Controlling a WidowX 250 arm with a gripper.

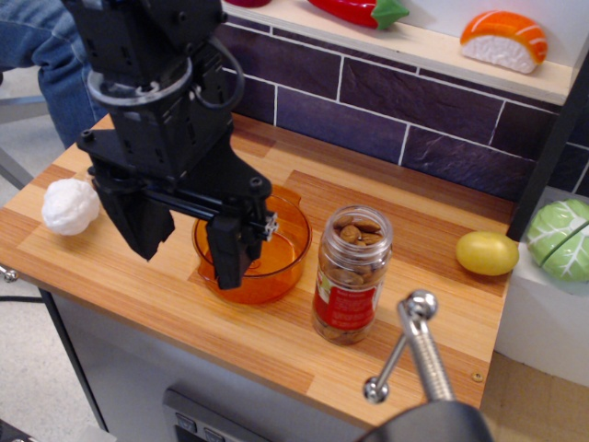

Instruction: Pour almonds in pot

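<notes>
A metal lever [412,345] with ball ends is seen blurred at the near right edge. On the wooden bench [138,304], the clear jar [351,274] is stood upright, lid off, red label facing front; the almonds [357,232] are held inside, filled nearly to the mouth. Just left of the jar, apart from it, the orange pot [293,250] is set, partly hidden by the black gripper [189,241]. The jaws are held open, nothing between them, one finger over the pot's near rim, the other left of it. A white ball-like toy [70,206] is noted at the left edge; a yellow lemon toy [487,253] at the right. Farther back, a lettuce toy [561,239], then a shelf [433,48] bearing a salmon sushi toy [504,40] and a red pepper toy [361,11].
</notes>
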